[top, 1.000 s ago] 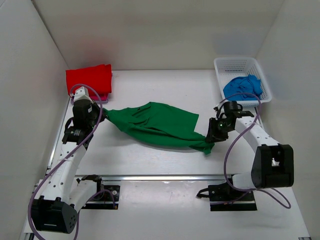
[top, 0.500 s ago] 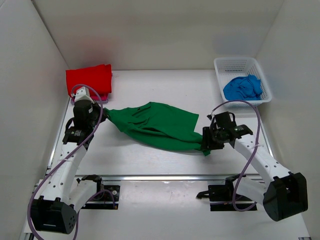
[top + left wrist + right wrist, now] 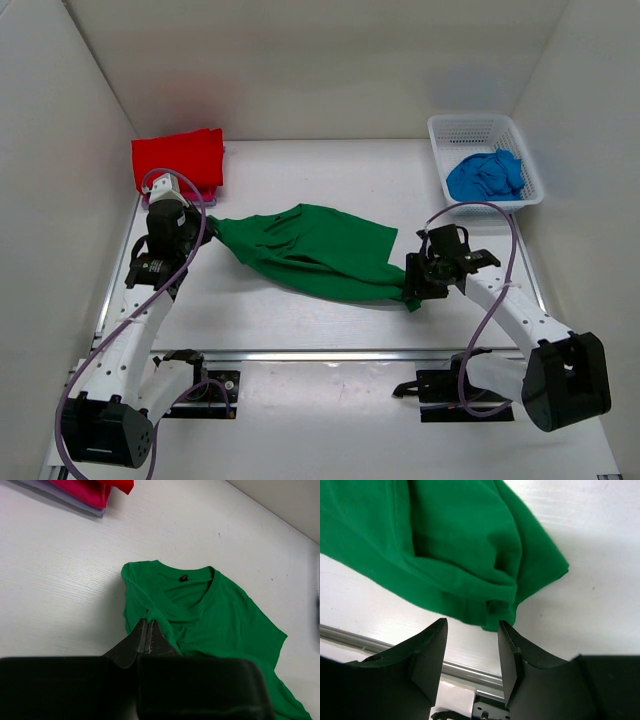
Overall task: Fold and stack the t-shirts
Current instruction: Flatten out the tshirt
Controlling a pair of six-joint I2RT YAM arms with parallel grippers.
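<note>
The bright green V-neck t-shirt point(image 3: 315, 250) lies crumpled and stretched across the table's middle. My left gripper point(image 3: 205, 222) is shut on its left shoulder edge; in the left wrist view my left gripper point(image 3: 147, 622) pinches a fold of the green t-shirt point(image 3: 215, 615). My right gripper point(image 3: 412, 290) is open and empty at the shirt's lower right corner; in the right wrist view my right gripper point(image 3: 472, 625) stands just short of the bunched green t-shirt hem point(image 3: 470, 570). A folded red t-shirt point(image 3: 178, 158) tops a stack at the back left. A blue t-shirt point(image 3: 485, 175) lies in the basket.
The white mesh basket point(image 3: 470, 130) stands at the back right. Pink and pale cloth edges point(image 3: 80, 492) show under the red t-shirt. A metal rail point(image 3: 330, 355) runs along the table's near edge. White walls close in left, right and back.
My right gripper has moved left and down toward the shirt's lower right corner. The left gripper and the shirt have barely moved.
</note>
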